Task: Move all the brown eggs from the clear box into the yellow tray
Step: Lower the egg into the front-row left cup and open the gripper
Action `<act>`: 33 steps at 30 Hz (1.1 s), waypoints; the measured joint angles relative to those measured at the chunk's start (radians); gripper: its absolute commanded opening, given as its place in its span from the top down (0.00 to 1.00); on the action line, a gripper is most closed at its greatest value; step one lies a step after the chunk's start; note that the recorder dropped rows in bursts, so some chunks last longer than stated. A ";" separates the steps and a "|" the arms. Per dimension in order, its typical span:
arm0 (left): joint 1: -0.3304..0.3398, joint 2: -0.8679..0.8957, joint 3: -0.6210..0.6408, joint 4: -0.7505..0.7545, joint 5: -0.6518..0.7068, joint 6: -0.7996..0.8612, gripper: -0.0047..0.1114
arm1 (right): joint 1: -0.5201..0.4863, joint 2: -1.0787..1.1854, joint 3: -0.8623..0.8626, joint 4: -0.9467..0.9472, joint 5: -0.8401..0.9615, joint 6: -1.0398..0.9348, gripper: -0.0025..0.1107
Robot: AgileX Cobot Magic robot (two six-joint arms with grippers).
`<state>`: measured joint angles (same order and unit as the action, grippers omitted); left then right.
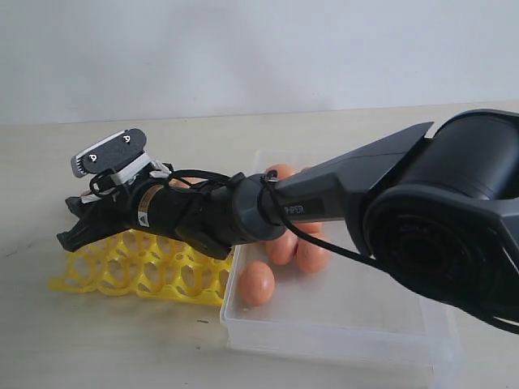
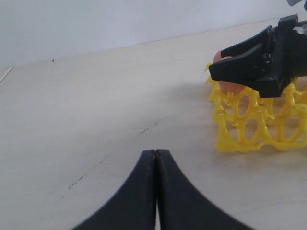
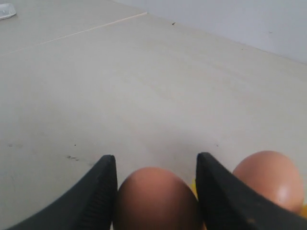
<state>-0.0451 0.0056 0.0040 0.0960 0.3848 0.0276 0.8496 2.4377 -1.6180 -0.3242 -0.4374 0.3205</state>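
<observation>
One brown egg (image 3: 156, 201) is sitting between the fingers (image 3: 103, 191) of my right gripper (image 3: 156, 160). Both dark pads are pressing against its sides, so my jaws are standing egg-wide and holding it. I am reaching this arm across from the right side, and the egg is hanging at the level of the peaks of the yellow tray (image 1: 138, 271), over a corner at its left end. A second egg (image 3: 268, 179) is lying just beside one finger, with a sliver of yellow showing under it. My left gripper (image 2: 156, 191) is pointing across the bare table (image 2: 96, 120) toward the tray, jaws pressed together on nothing. At least four brown eggs (image 1: 256, 282) are lying in the clear box (image 1: 324, 340), just beside the tray on its right.
</observation>
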 measured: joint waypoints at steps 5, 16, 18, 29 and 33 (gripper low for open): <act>0.000 0.000 0.000 0.000 0.000 0.000 0.96 | -0.014 0.000 0.000 0.015 0.007 -0.022 0.98; 0.000 0.000 0.000 0.000 0.000 0.000 0.96 | -0.020 0.000 0.000 0.022 0.027 -0.040 0.82; 0.000 0.000 0.000 0.000 0.000 0.000 0.96 | -0.020 0.000 0.000 0.022 0.027 -0.040 0.65; 0.000 0.000 0.000 0.000 0.000 0.000 0.96 | -0.020 -0.011 -0.070 0.040 0.045 -0.030 0.45; 0.000 0.000 0.000 0.000 0.000 0.000 0.96 | -0.020 -0.033 -0.072 0.050 0.113 -0.024 0.45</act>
<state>-0.0451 0.0056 0.0040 0.0960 0.3848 0.0276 0.8291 2.4043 -1.6901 -0.2738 -0.3244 0.2969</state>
